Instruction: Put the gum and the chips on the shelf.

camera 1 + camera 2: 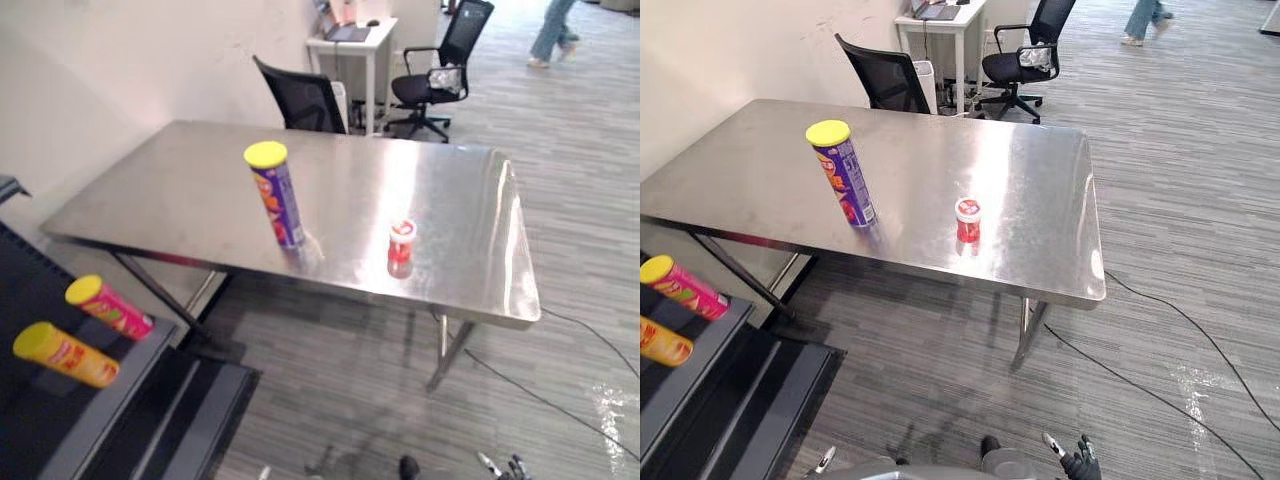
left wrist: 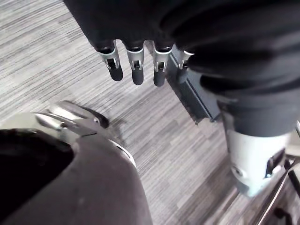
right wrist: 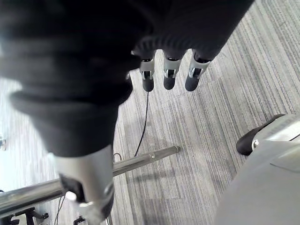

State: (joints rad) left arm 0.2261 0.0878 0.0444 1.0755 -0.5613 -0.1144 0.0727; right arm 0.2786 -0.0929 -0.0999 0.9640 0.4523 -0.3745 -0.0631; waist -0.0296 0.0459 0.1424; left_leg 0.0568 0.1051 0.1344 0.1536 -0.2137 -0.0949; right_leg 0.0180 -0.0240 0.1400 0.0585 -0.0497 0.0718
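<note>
Hanging low over the floor, the left hand (image 2: 136, 65) and the right hand (image 3: 169, 77) have straight, relaxed fingers and hold nothing; the chips can (image 1: 275, 195) stands upright on the worktop (image 1: 170, 190), the gum tub (image 1: 402, 240) apart on its right. I think the robot must first come closer, then take the can round its middle. The shelf (image 1: 120, 390) on the left carries a pink can (image 1: 110, 307) and an orange can (image 1: 65, 355); place beside them.
</note>
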